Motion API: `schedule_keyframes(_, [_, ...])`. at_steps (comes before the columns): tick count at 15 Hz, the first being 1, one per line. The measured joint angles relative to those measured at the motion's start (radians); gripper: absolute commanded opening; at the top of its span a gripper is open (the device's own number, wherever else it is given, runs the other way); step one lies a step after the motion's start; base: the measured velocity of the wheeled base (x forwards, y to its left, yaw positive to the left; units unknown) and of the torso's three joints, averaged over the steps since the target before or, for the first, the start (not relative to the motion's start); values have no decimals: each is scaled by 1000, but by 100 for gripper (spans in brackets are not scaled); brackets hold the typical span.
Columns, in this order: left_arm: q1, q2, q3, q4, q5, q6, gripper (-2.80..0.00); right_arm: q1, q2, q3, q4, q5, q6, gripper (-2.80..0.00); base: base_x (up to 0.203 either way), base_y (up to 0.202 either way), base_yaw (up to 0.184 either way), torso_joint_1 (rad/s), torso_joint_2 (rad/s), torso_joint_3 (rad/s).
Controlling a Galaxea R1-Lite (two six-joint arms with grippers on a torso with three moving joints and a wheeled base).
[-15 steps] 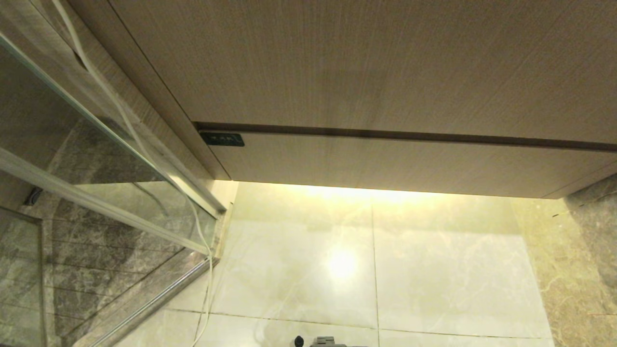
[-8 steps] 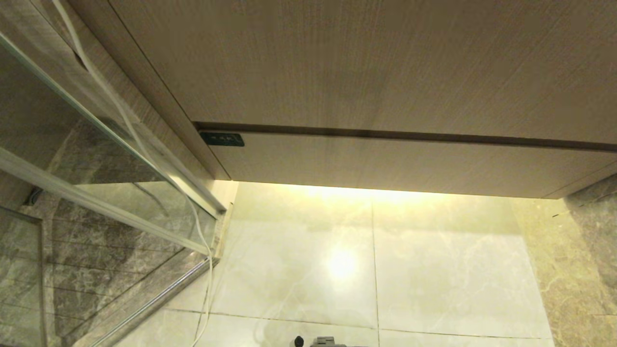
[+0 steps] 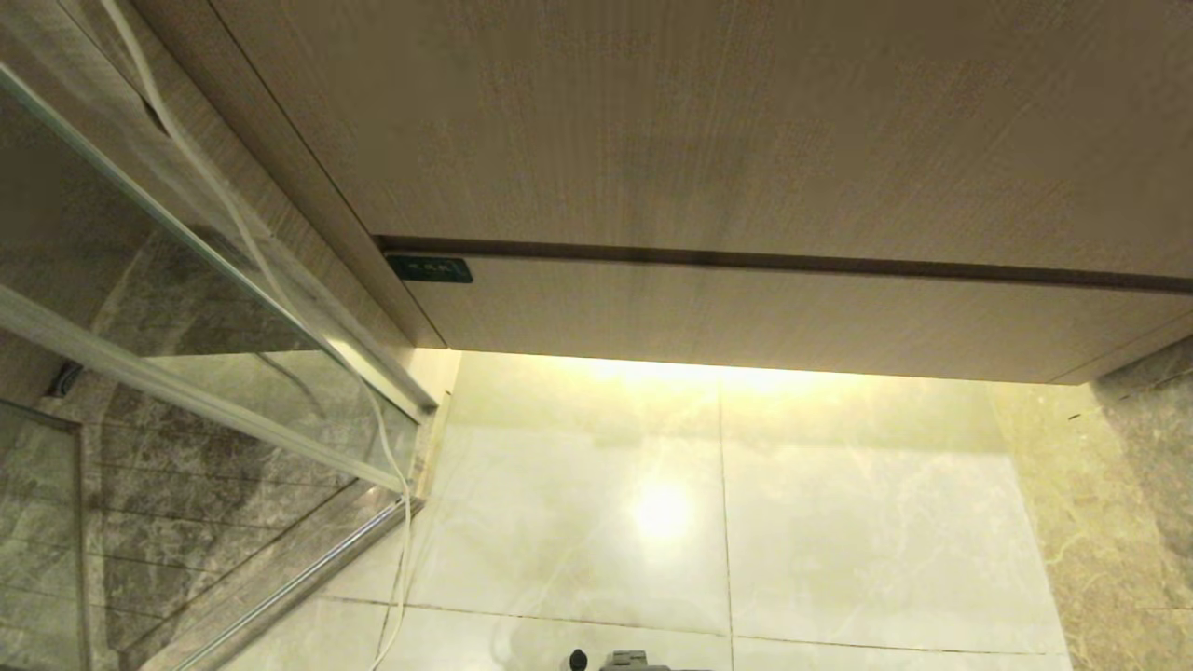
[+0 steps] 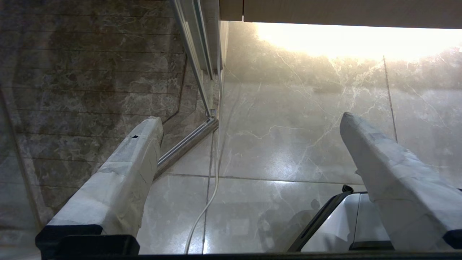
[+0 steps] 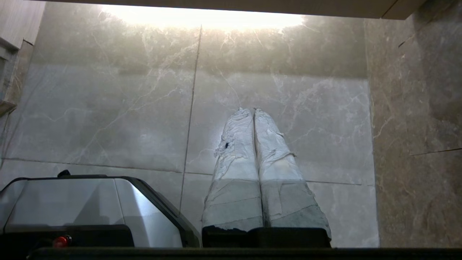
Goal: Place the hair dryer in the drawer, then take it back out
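The drawer (image 3: 764, 317) is a narrow wood-grain front with a small black rectangular mark (image 3: 430, 269) at its left end, pushed in flush under the taller wood-grain panel (image 3: 708, 121). The hair dryer is out of view. Neither arm shows in the head view. My left gripper (image 4: 251, 121) hangs open over the pale marble floor, its taped fingers (image 4: 122, 177) wide apart with nothing between them. My right gripper (image 5: 253, 110) is shut, its taped fingers (image 5: 236, 159) pressed together and empty, pointing down at the floor tiles.
A glass shower door (image 3: 177, 308) with a metal frame stands at the left. A white cord (image 3: 391, 522) runs down along it to the floor. A dark marble wall (image 3: 1146, 466) closes the right side. The robot's white base (image 5: 72, 202) sits below the grippers.
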Motion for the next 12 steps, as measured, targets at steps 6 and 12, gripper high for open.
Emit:
schedule_keyframes(6, [0, 0, 0, 0, 0, 0, 0, 0, 0, 0, 2, 0, 0, -280, 0, 0, 0, 0, 0, 0])
schedule_keyframes(12, [0, 0, 0, 0, 0, 0, 0, 0, 0, 0, 1, 0, 1, -280, 0, 0, 0, 0, 0, 0])
